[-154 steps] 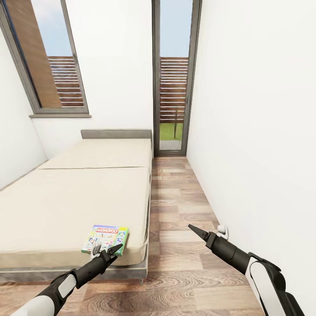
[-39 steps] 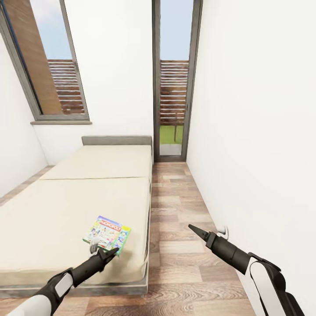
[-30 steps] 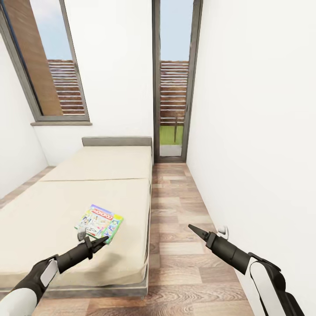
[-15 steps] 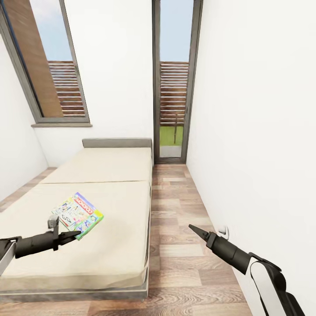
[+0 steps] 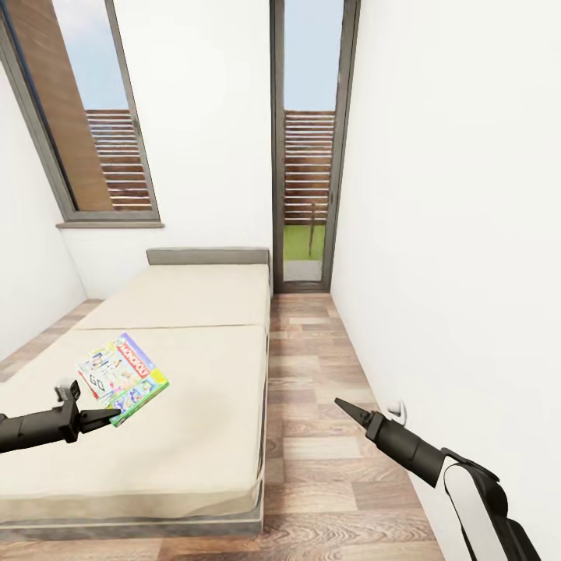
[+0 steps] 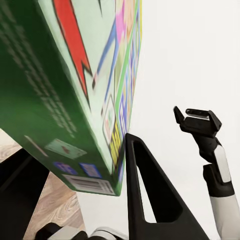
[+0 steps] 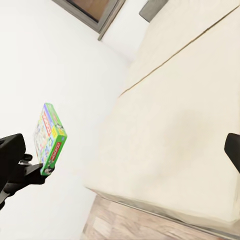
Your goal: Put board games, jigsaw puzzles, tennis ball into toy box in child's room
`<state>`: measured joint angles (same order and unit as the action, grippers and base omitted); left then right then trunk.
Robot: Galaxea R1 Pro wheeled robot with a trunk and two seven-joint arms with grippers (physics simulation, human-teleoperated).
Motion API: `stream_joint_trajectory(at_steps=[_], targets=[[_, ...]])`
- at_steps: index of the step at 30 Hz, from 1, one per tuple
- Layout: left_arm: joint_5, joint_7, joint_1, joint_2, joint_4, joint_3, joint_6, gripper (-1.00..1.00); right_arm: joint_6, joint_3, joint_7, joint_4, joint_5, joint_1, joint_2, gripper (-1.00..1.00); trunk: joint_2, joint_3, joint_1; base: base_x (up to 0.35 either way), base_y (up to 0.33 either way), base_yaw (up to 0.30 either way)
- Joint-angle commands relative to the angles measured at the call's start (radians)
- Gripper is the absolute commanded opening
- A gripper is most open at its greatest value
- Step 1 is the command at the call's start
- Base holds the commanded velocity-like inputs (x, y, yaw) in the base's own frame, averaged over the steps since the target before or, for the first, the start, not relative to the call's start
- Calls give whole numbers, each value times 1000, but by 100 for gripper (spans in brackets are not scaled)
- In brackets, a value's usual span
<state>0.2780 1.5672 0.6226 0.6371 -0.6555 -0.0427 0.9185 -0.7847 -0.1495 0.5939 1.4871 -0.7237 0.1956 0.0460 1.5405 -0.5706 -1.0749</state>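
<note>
A colourful Monopoly board game [image 5: 123, 378] hangs tilted above the beige bed [image 5: 195, 421], clear of the mattress. My left gripper [image 5: 111, 415] is shut on the box's near edge. In the left wrist view the green box [image 6: 55, 85] fills the space between the two dark fingers [image 6: 145, 195]. The right wrist view also catches the held game [image 7: 49, 137] from the side. My right gripper [image 5: 344, 407] hovers over the floor beside the bed, open and holding nothing. Both of its fingers [image 7: 233, 150] show at the picture's edges. The table and toy box are out of view.
A wood-floor aisle [image 5: 327, 366] runs between the bed and the white right wall [image 5: 452, 234] to a narrow glass door [image 5: 305, 195]. A window [image 5: 86, 140] is at the back left. A small white fitting [image 5: 396, 409] sits on my right gripper's wrist.
My left arm has lifted the board game off the mattress and swung it up and to the left. The view has shifted a little. The right arm has stayed put.
</note>
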Motion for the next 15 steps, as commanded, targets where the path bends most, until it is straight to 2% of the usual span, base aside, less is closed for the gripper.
stream_joint_trajectory(at_steps=[1, 15], targets=[[0, 4, 0, 7, -1, 2, 11, -100, -10, -1, 1, 3, -2, 1, 1, 100, -7, 2, 4, 0, 0, 0], [-2, 4, 0, 17, 0, 2, 10, -100, -38, 1, -11, 5, 0, 1, -6, 100, -105, 45, 58, 0, 0, 14]])
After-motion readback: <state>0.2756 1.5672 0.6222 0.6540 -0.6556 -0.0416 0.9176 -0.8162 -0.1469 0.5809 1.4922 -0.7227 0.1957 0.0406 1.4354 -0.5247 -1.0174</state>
